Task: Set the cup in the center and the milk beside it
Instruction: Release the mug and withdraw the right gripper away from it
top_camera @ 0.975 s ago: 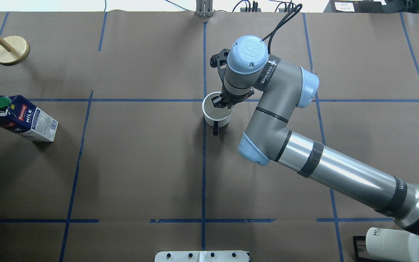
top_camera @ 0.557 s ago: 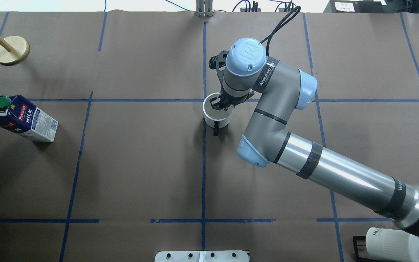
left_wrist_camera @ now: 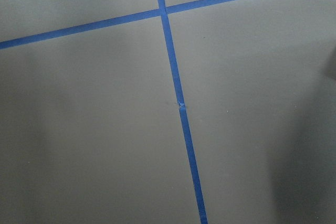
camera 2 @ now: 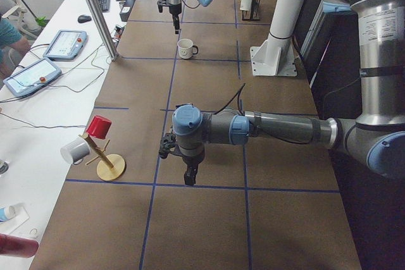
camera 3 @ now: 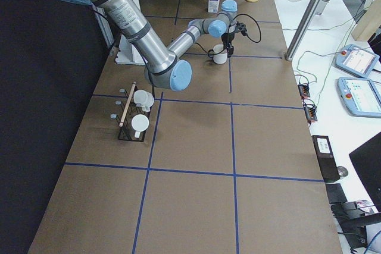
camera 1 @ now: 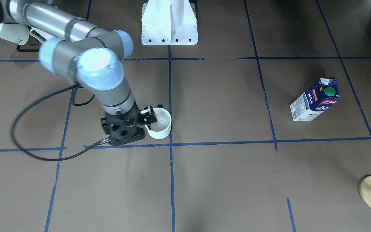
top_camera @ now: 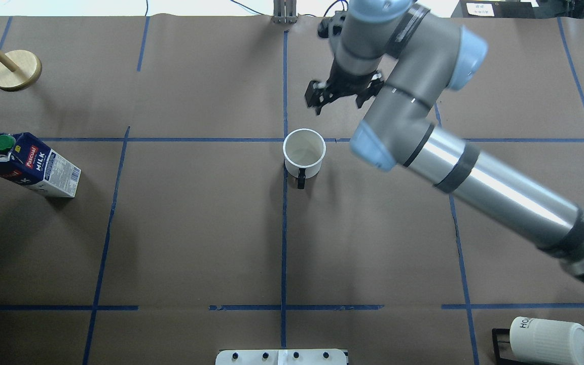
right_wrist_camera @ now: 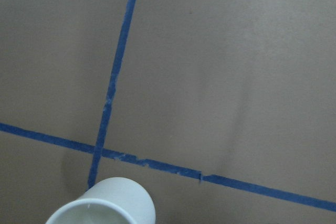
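The cup (top_camera: 303,157) stands by the center (top_camera: 284,138); the milk (top_camera: 28,165) is well apart.
The cup is upright just beside the crossing, handle toward the robot. The milk stands far to the left. Beyond the cup, in the overhead view, the right gripper (top_camera: 341,96) hangs with jaws spread. Whether the left gripper (camera 2: 188,175) is spread or closed, I cannot tell.

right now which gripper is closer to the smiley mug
Right. The right gripper hangs close by the smiley mug; the left gripper is far down the table from it.
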`<action>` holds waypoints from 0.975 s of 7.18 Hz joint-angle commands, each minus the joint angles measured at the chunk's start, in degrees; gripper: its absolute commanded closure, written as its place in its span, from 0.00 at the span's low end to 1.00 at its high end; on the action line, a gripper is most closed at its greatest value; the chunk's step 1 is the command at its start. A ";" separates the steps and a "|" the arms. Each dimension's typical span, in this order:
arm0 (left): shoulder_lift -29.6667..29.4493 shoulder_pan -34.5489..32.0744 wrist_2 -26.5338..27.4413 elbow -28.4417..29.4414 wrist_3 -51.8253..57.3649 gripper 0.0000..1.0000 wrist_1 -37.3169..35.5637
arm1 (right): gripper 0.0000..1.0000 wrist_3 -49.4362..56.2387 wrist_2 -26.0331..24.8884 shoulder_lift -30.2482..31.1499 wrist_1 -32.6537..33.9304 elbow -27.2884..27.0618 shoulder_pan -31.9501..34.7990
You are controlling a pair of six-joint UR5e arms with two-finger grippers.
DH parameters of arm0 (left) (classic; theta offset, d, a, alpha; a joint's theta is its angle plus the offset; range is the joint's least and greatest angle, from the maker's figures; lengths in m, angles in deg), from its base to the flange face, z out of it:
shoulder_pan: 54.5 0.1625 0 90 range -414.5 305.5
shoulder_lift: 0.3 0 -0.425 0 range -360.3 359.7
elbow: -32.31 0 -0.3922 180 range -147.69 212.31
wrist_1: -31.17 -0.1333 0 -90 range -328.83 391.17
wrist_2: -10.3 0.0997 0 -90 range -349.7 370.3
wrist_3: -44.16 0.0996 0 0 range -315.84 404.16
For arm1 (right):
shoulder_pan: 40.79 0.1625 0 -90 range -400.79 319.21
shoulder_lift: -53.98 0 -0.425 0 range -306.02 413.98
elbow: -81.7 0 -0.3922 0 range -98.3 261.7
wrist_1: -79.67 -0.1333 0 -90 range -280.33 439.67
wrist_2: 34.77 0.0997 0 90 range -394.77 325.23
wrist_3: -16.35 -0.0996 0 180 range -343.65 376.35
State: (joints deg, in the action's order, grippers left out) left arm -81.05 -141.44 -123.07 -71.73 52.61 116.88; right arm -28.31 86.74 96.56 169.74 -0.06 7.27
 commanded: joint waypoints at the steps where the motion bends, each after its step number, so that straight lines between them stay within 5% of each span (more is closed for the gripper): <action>1: -2.99 0.02 -0.05 0.50 -0.10 0.00 2.60 | 0.01 1.33 9.06 5.89 3.54 -2.95 10.60; 7: -6.09 0.19 -0.22 1.65 -0.01 0.00 7.46 | 0.01 41.26 10.95 40.15 2.58 -11.76 32.06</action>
State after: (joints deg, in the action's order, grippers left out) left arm -87.02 -141.25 -123.20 -70.14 52.47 124.15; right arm 3.66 98.00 129.12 172.90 -11.33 34.99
